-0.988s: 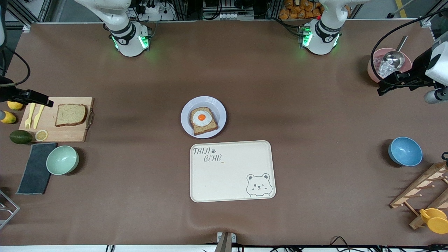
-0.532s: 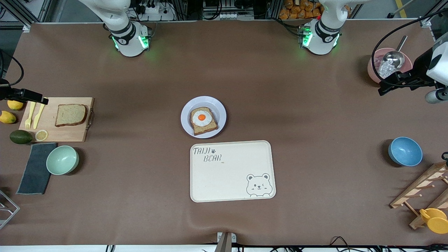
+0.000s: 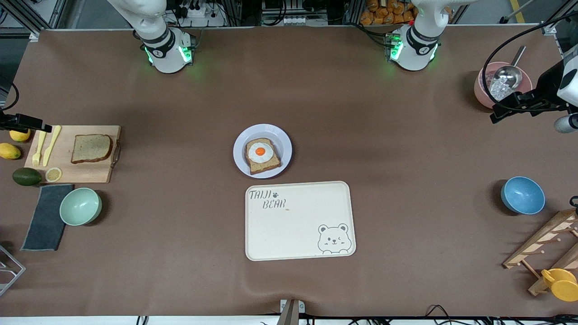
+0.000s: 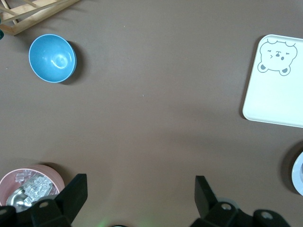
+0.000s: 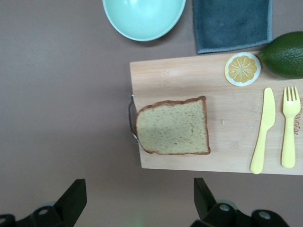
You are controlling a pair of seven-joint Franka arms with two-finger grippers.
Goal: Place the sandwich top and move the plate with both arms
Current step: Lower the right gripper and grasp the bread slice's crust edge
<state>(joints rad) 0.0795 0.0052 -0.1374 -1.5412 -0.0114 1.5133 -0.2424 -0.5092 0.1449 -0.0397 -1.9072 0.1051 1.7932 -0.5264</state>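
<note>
Front view shows the sandwich top (image 3: 91, 148) lying flat on a wooden board (image 3: 86, 174) at the right arm's end of the surface, long axis along the board, rounded end toward the plate (image 3: 280, 137). The right pincer (image 5: 137, 203) hangs over it, jaws wide, empty. The left pincer (image 4: 139, 201) waits, gaping and empty, beside a pink bowl (image 4: 45, 172).

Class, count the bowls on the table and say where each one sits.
3. The mint green bowl is beside the dark cloth; the blue bowl and the pink bowl, holding a metal scoop, sit toward the left arm's end.
</note>
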